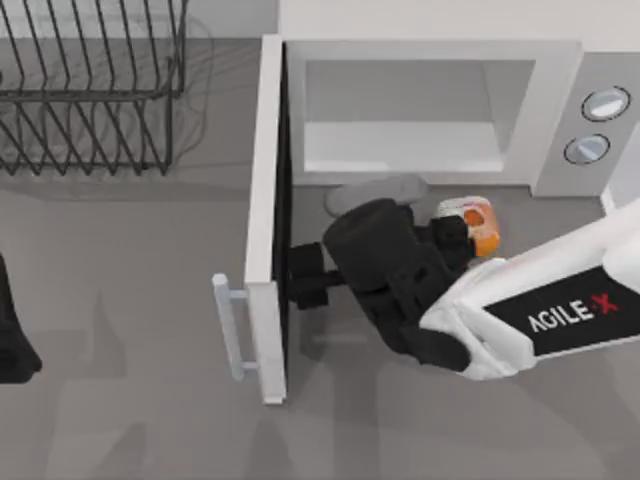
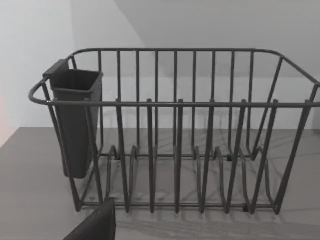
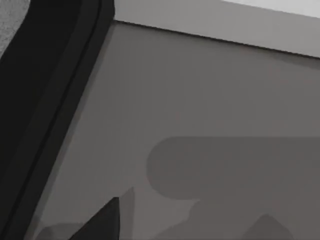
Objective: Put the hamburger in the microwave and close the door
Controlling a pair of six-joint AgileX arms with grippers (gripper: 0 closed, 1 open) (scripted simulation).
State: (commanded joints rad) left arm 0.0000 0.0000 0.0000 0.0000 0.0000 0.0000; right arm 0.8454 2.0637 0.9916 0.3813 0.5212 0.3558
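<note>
1. The large boxy white-grey microwave (image 1: pixel 440 110) stood at the far side of the grey table (image 1: pixel 120 300), right of centre, with its pale cavity exposed and two round silver knobs (image 1: pixel 596 125) on its grey side panel.
2. Its flat white-grey door (image 1: pixel 265 220) with the dark inner face was swung fully open, edge-on to the top camera, the pale cylindrical bar handle (image 1: pixel 230 325) on its outer left side.
3. The small orange-and-cream hamburger (image 1: pixel 478 224) lay on the table just in front of the cavity, outside the microwave, partly hidden by the right arm.
4. The right gripper (image 1: pixel 305 277) reached leftward from the white AgileX arm, its black fingertips against the door's dark inner face; I could not tell whether the fingers were spread or pressed together.
5. The left arm (image 1: pixel 12 330) sat parked at the table's left edge.
6. A black wire dish rack (image 2: pixel 175 135) with a dark cutlery cup (image 2: pixel 75 120) stood at the far left.
</note>
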